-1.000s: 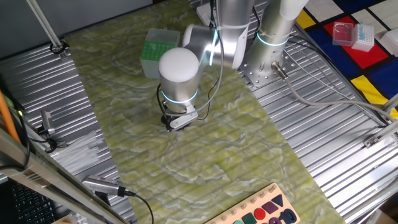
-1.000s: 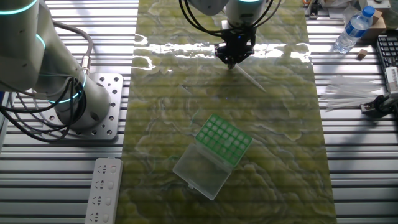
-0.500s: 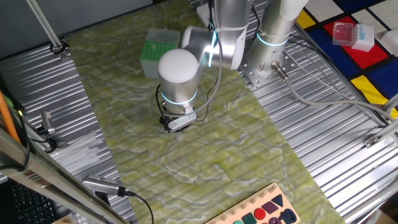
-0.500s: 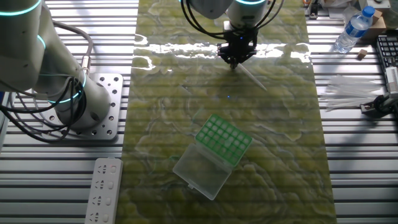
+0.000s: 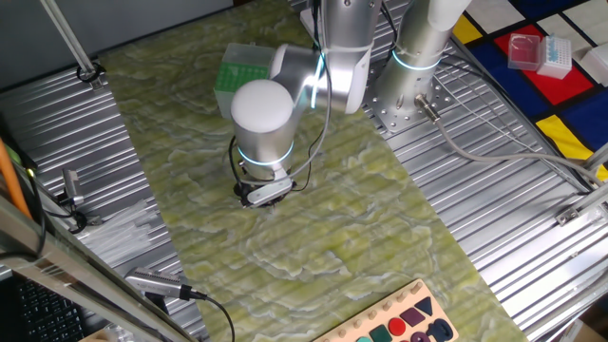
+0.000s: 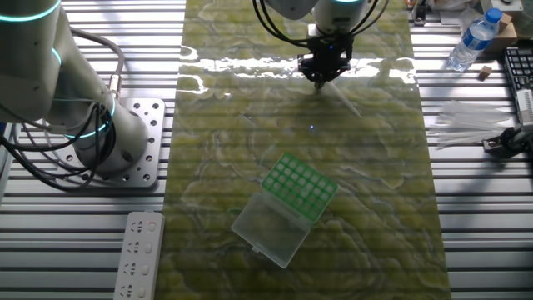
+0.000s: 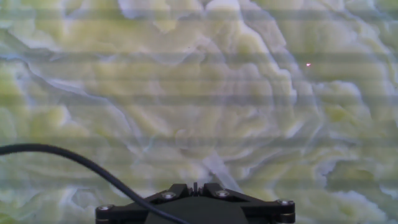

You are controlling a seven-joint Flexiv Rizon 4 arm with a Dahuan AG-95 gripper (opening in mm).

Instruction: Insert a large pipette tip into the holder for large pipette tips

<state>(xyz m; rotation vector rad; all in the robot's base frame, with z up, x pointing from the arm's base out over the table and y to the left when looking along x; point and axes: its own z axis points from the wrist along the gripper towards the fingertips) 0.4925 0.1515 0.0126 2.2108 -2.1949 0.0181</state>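
The large pipette tip [image 6: 344,101] is a thin clear sliver on the green mat. It runs from my fingertips down and to the right. It shows faintly in the hand view [image 7: 217,170], just right of the fingers. My gripper [image 6: 321,81] is low over the mat at the tip's near end, and its jaws look closed together. I cannot tell whether they touch the tip. It also shows under the white wrist joint [image 5: 256,195] and at the hand view's bottom edge [image 7: 196,185]. The holder for large pipette tips [image 6: 301,187] has a green gridded top and stands well in front of the gripper. It is partly hidden behind the arm [image 5: 235,73].
The holder's clear lid [image 6: 266,229] lies open beside it. A second arm's base [image 6: 125,142] stands left of the mat. A bundle of clear tips [image 6: 466,125] and a water bottle [image 6: 473,38] lie on the right. A red box [image 5: 524,49] is at the far right.
My gripper has slid a little sideways, away from the holder, staying low over the mat. The tip's far end has moved too.
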